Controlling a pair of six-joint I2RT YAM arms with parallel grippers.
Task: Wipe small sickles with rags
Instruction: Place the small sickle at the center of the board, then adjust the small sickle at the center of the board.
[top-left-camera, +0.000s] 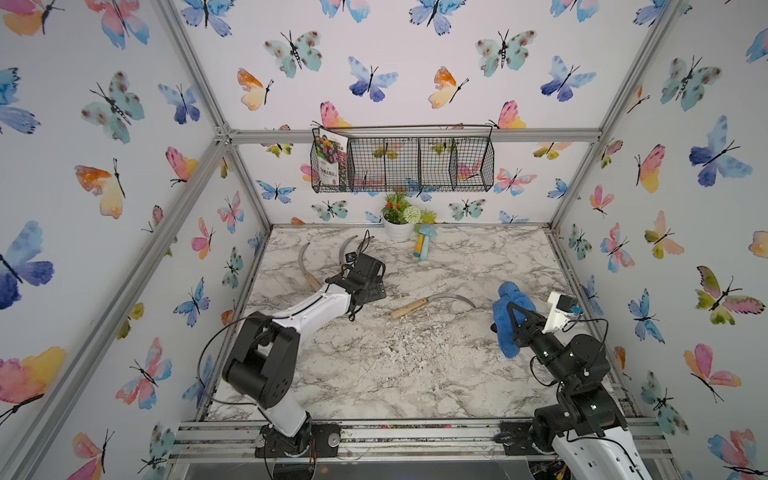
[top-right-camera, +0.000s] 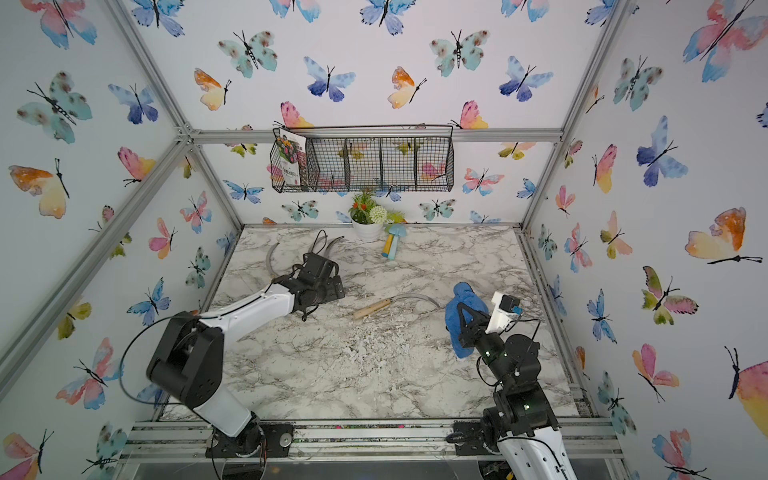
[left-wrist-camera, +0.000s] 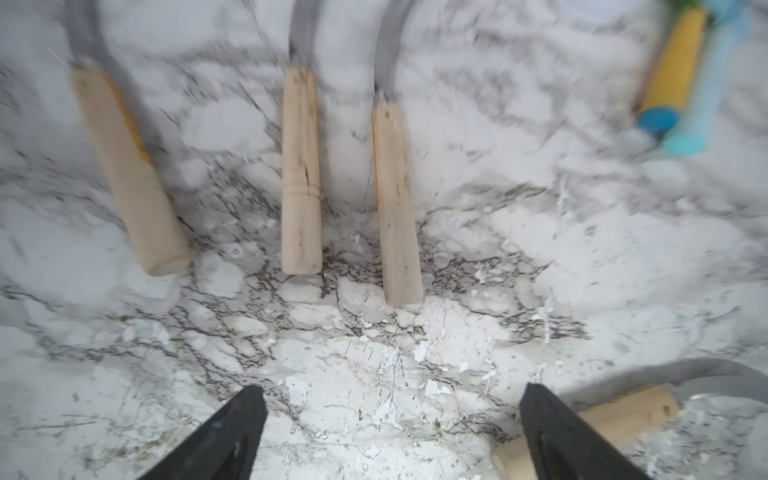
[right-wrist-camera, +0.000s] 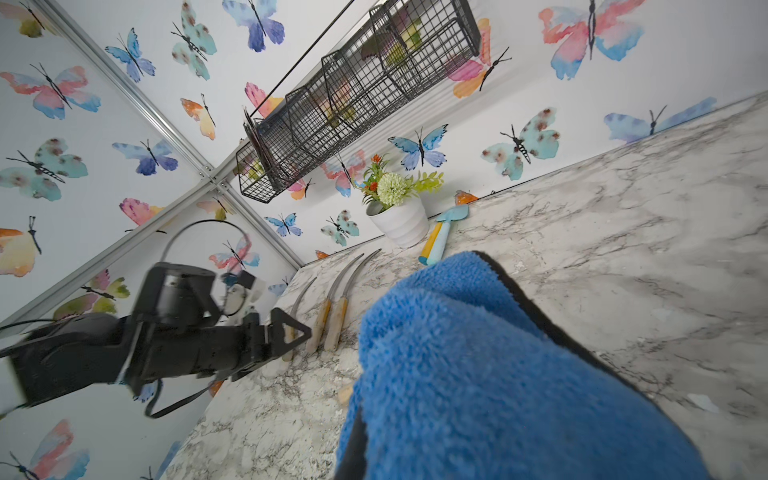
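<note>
Three small sickles lie side by side at the back left, pale handles (left-wrist-camera: 129, 174) (left-wrist-camera: 301, 178) (left-wrist-camera: 397, 208) toward me, grey blades pointing away. My left gripper (left-wrist-camera: 392, 397) hovers just short of those handles, open and empty; in a top view it (top-left-camera: 365, 278) covers part of that row. A fourth sickle (top-left-camera: 415, 305) lies alone mid-table, and its handle (left-wrist-camera: 623, 415) shows beside my left gripper's right finger. The blue rag (top-left-camera: 509, 320) hangs bunched at the right, my right gripper (top-left-camera: 515, 311) shut on it. In the right wrist view the rag (right-wrist-camera: 478, 365) hides the jaws.
A white flower pot (top-left-camera: 398, 228) and yellow and light-blue mushroom toys (top-left-camera: 424, 245) stand at the back wall. A black wire basket (top-left-camera: 403, 164) hangs above them. White flakes (top-left-camera: 399, 336) litter the marble tabletop (top-left-camera: 374, 386). Metal frame rails bound the table.
</note>
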